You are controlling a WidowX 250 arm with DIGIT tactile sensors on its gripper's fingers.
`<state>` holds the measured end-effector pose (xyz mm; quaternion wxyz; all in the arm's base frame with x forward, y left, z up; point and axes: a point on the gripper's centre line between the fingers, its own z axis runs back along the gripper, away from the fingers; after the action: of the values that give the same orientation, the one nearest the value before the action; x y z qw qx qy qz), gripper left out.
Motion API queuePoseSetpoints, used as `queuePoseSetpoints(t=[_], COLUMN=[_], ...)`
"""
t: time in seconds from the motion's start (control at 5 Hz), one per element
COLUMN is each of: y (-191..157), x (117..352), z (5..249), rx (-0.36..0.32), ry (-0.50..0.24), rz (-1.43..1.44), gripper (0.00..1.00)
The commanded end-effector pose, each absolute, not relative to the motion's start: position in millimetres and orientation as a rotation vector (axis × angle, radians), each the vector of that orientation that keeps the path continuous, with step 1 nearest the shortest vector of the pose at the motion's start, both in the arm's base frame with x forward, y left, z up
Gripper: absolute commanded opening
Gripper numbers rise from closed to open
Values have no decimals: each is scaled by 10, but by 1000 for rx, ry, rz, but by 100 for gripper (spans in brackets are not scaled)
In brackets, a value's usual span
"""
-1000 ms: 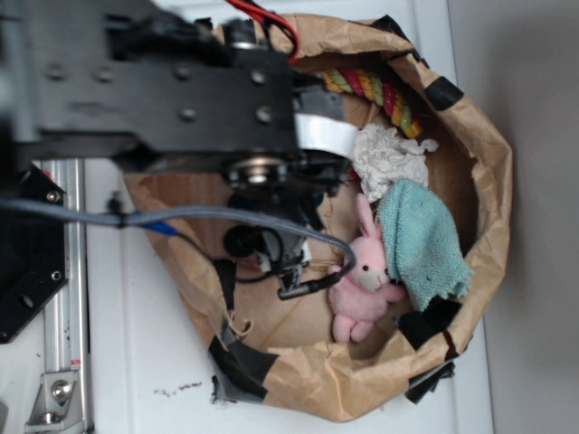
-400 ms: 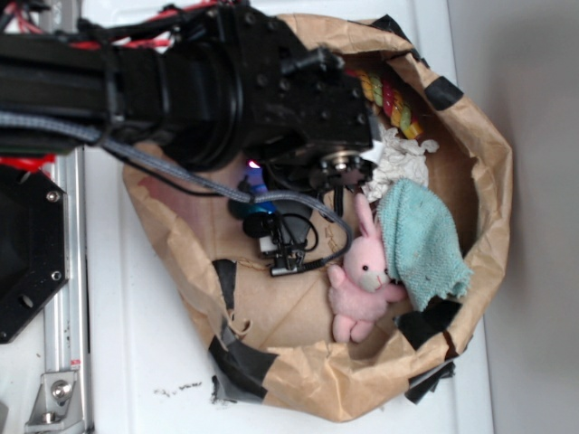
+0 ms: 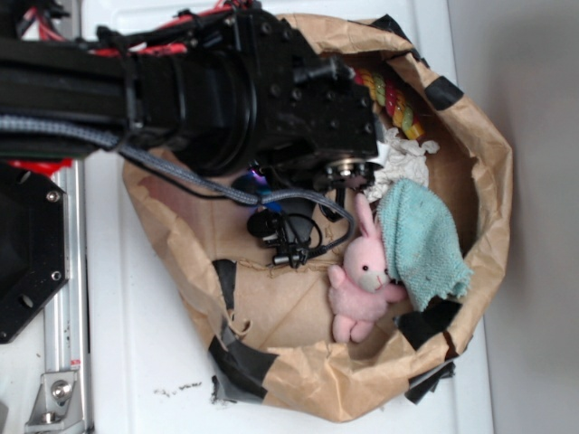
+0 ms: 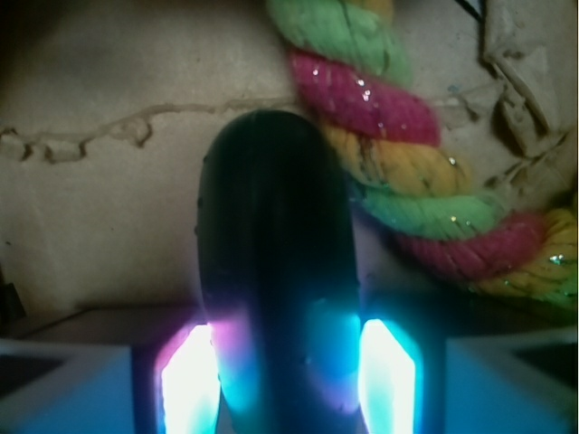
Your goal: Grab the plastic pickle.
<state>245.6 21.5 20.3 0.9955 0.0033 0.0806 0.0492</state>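
In the wrist view the plastic pickle (image 4: 271,226) is a dark, glossy oblong lying on brown paper, its near end between my two glowing pads (image 4: 190,380). My gripper (image 4: 289,366) is shut on it, with a pad pressed against each side. In the exterior view the black arm (image 3: 271,90) reaches down into the brown paper bag (image 3: 493,181) and hides both the pickle and the fingers.
A multicoloured rope ring (image 4: 398,154) lies just right of the pickle and shows at the bag's top (image 3: 393,95). A white rag (image 3: 403,158), a teal cloth (image 3: 421,240) and a pink plush bunny (image 3: 362,285) lie in the bag. A loose grey cable (image 3: 298,203) hangs under the arm.
The arm has come down into the bag and turned, so its wrist now sits low beside the white rag. The bunny, cloth and rag have not moved.
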Motion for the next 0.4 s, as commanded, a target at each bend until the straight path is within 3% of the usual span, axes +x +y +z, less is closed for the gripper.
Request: queuePoseSetpoints(t=[0.0, 0.2], y=[214, 194], x=[2505, 2535], z=[660, 1164], rx=[-54, -51], ry=[31, -102], rz=[51, 71], gripper=[0, 0])
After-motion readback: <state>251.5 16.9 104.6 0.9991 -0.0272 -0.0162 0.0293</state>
